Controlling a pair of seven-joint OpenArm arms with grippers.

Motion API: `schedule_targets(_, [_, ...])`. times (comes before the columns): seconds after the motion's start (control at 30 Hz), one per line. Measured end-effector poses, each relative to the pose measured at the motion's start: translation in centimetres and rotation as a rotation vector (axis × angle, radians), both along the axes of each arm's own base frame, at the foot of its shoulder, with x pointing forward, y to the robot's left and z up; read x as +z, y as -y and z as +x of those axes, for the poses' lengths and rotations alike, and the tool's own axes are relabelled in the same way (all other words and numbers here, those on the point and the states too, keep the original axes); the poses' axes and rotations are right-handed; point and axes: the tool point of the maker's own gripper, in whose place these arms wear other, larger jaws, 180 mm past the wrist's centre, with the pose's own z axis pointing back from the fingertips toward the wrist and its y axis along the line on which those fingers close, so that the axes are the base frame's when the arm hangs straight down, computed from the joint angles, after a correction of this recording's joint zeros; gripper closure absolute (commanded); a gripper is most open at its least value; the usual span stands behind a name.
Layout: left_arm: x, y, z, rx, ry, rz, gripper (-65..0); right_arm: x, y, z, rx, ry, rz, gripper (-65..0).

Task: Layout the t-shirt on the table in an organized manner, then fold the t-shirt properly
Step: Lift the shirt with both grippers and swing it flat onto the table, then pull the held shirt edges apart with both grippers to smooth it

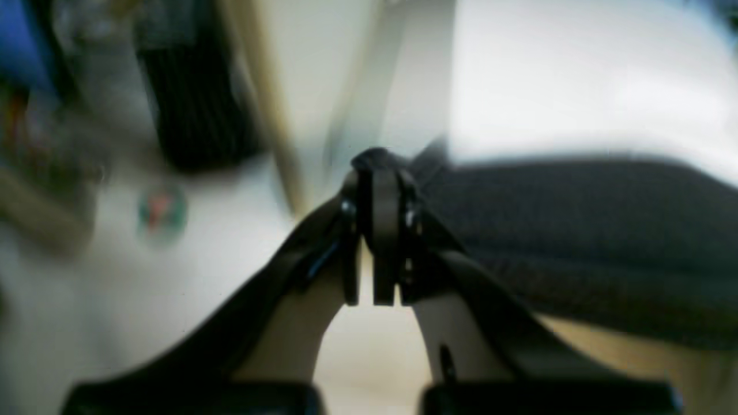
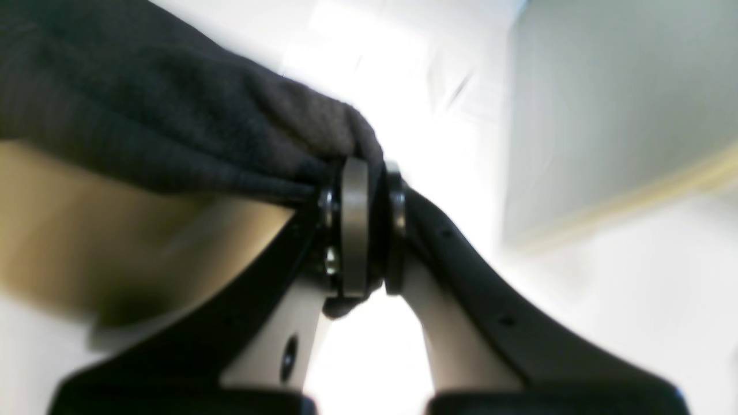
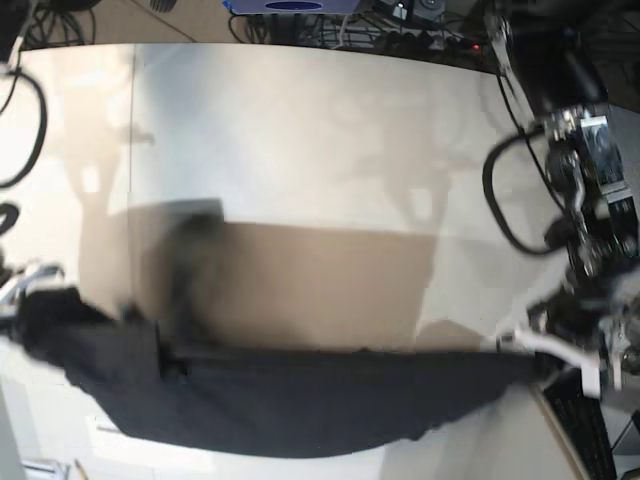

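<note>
**Shirt stretched between two pinches: slip and sag are the risks**

On the left of the base view, the right gripper [image 3: 22, 290] is moving fast through the air above the bench [image 3: 300, 130], its jaws pressed together on a bunched corner of the black t-shirt [image 3: 290, 405]. The right wrist view shows the cloth wadded over the fingertips and clamped there. From that point the t-shirt runs as a long dark band above the near part of the bench, held up between the arms, with motion blur on the left. On the right, the left gripper [image 3: 535, 355] pinches the other end, jaws closed on only a thin edge of fabric in the left wrist view.

Judged from this, the thin hold on the right is the likelier one to slip if the arms pull further apart. The print is not visible, so the shirt may land twisted or doubled. The lower hem is in the air, swinging with the shirt.

No containers show in any view.
</note>
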Motion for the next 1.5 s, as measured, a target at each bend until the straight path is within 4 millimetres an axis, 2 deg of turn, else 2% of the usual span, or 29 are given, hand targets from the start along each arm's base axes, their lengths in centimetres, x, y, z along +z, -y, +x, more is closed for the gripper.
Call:
schedule_targets(0.1, [-6.1,-1.1,-3.5,0.022,-0.108,-0.004,0.0,-9.7,0.5,-4.0,-0.071,-0.251,0.111,0.0])
schedule_targets(0.17, [-9.6,-1.4,-5.6,0.029,-0.173,-0.016,0.0,-14.1,0.9,-5.9,-0.11,-0.317,0.178,0.0])
schedule_targets(0.27, [-13.8,-1.5,-8.6,0.049,-0.275,-0.042,0.0,-18.3,1.7,-7.8,-0.174,-0.357,0.234,0.0])
schedule_targets(0.37, [-15.5,-1.7,-10.5,0.057,-0.329,-0.048,0.0,-20.2,1.9,-10.2,-0.192,-0.392,0.247,0.0])
schedule_targets(0.47, [-15.9,-2.0,-11.2,0.061,-0.34,-0.043,0.0,-21.0,1.5,-12.3,-0.18,-0.434,0.24,0.0])
schedule_targets(0.6, [-15.6,-2.4,-11.3,0.065,-0.333,-0.026,0.0,-21.2,-0.8,-12.7,-0.097,-0.452,0.236,0.0])
schedule_targets(0.7, [-15.7,-2.7,-11.6,0.074,-0.338,-0.018,0.0,-21.6,-1.6,-13.0,-0.079,-0.467,0.244,0.0])
schedule_targets(0.83, [-16.5,-2.5,-12.8,0.075,-0.365,-0.024,0.0,-22.4,-3.2,-14.9,-0.086,-0.492,0.279,-0.9])
schedule_targets(0.9, [-16.8,-2.5,-13.2,0.077,-0.377,-0.024,0.0,-22.6,-4.0,-16.5,-0.073,-0.547,0.276,-23.9])
schedule_targets(0.93, [-16.8,-2.7,-13.3,0.078,-0.377,-0.018,0.0,-22.5,-4.1,-17.0,-0.062,-0.569,0.264,-31.7])
schedule_targets(0.97, [-16.6,-3.1,-13.3,0.09,-0.374,-0.022,0.0,-22.1,-4.3,-17.2,-0.049,-0.574,0.25,-37.4])
schedule_targets(1.0, [-16.4,-3.7,-13.5,0.111,-0.368,-0.021,0.0,-21.4,-4.5,-17.1,-0.024,-0.558,0.243,-38.4])
schedule_targets(1.1, [-15.9,-5.5,-14.0,0.162,-0.355,-0.015,0.0,-18.5,-6.0,-16.6,0.081,-0.49,0.221,-34.8])
schedule_targets(1.2, [-15.7,-6.3,-14.1,0.173,-0.356,0.0,0.0,-17.2,-5.9,-15.9,0.076,-0.45,0.217,-28.5])
schedule_targets(1.3, [-15.9,-6.2,-14.5,0.17,-0.364,-0.001,0.0,-16.8,-3.7,-13.1,-0.011,-0.4,0.213,-13.4])
schedule_targets(1.37, [-16.4,-6.0,-15.2,0.168,-0.381,-0.004,0.0,-16.7,-3.8,-11.4,-0.007,-0.373,0.224,0.0])
schedule_targets(1.43, [-16.8,-5.9,-15.6,0.173,-0.395,-0.01,0.0,-17.8,-5.4,-11.2,0.024,-0.407,0.258,0.0])
schedule_targets(1.5, [-16.8,-5.9,-15.6,0.173,-0.394,-0.009,0.0,-20.4,-6.1,-12.1,0.013,-0.505,0.29,0.0])
